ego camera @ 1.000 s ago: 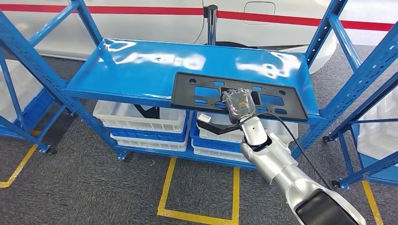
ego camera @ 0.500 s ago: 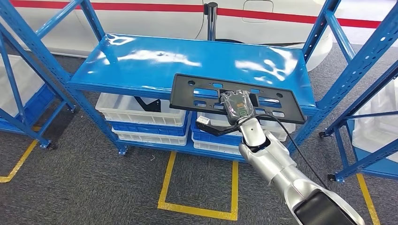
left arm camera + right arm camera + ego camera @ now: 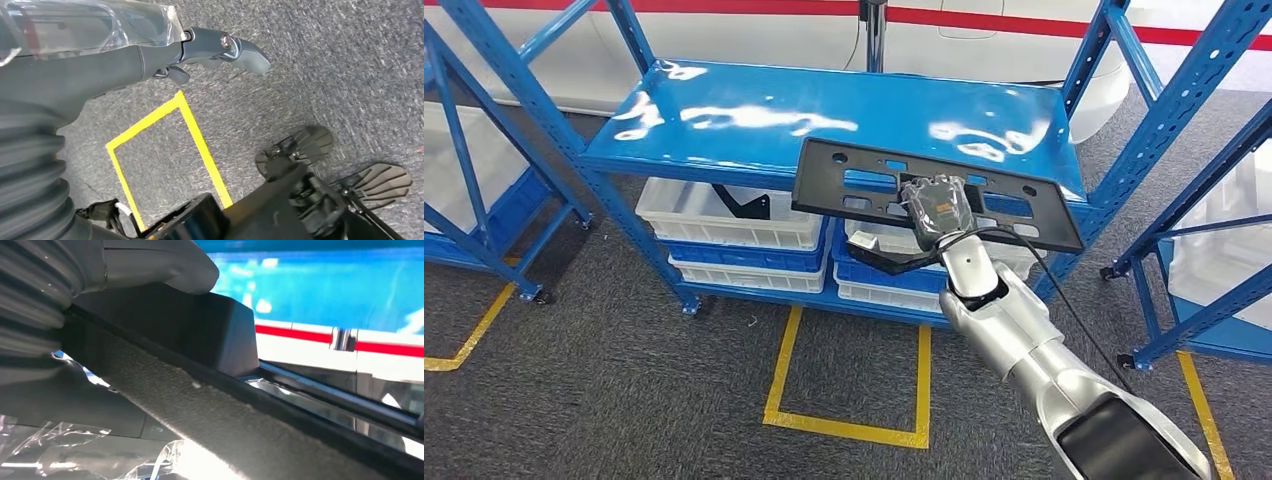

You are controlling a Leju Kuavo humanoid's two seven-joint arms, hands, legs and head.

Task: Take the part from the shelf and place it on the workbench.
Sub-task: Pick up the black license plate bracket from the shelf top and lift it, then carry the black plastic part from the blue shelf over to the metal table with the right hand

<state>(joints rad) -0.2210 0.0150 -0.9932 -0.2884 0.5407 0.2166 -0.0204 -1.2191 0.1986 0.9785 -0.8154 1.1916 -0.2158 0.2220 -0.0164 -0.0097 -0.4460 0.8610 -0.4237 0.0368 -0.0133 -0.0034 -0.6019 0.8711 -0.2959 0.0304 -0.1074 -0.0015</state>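
The part [image 3: 824, 195] is a long black plastic plate with several cut-outs. My right hand [image 3: 937, 207], wrapped in clear film, grips the middle of its near edge. The plate hangs tilted over the front edge of the blue shelf top [image 3: 754, 110], its near side out past the edge. In the right wrist view the part's rough black edge [image 3: 200, 405] runs across close up, with my thumb [image 3: 150, 265] pressed on top of it. My left hand [image 3: 150, 50] hangs over the carpet with its fingers [image 3: 235, 47] stretched out and holds nothing.
White bins [image 3: 724, 225] sit on the lower shelf, one with a black part in it. Blue racks stand at the left [image 3: 484, 150] and right [image 3: 1194, 150]. Yellow tape [image 3: 844, 425] marks a box on the grey carpet. A white body with a red stripe [image 3: 984, 40] lies behind the shelf.
The camera has moved, so the whole scene sits a little differently. My right hand has raised the part slightly.
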